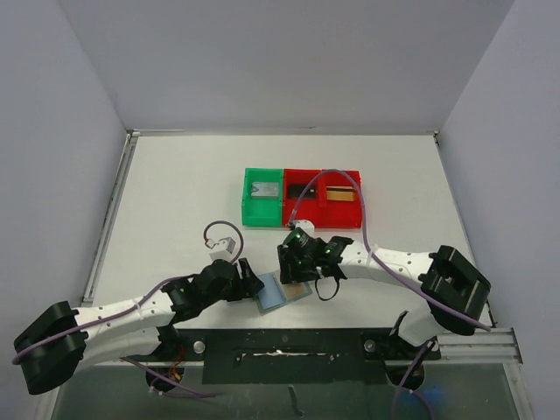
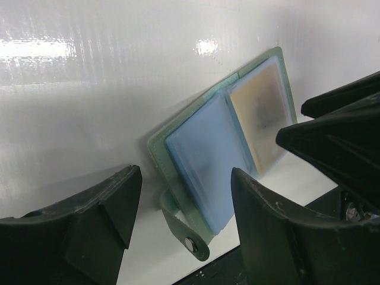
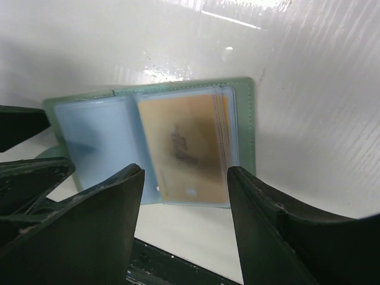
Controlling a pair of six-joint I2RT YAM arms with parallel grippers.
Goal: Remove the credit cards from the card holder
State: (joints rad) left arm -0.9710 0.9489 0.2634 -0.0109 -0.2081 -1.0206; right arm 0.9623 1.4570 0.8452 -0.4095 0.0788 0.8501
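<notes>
The card holder (image 1: 283, 292) lies open and flat near the table's front edge. In the left wrist view its pale blue panel (image 2: 205, 160) is nearest, with the grey strap tab (image 2: 184, 228) pointing toward me. A gold-tan credit card (image 3: 187, 145) sits in the clear sleeve of the other panel and also shows in the left wrist view (image 2: 261, 113). My left gripper (image 1: 255, 284) is open and empty at the holder's left edge, its jaws either side of the tab. My right gripper (image 1: 294, 269) is open and empty just above the gold card side (image 3: 185, 178).
A green bin (image 1: 262, 208) and a red bin (image 1: 322, 210) stand side by side in the middle of the table, with card-like items inside. A black strip (image 1: 289, 346) runs along the table's front edge just past the holder.
</notes>
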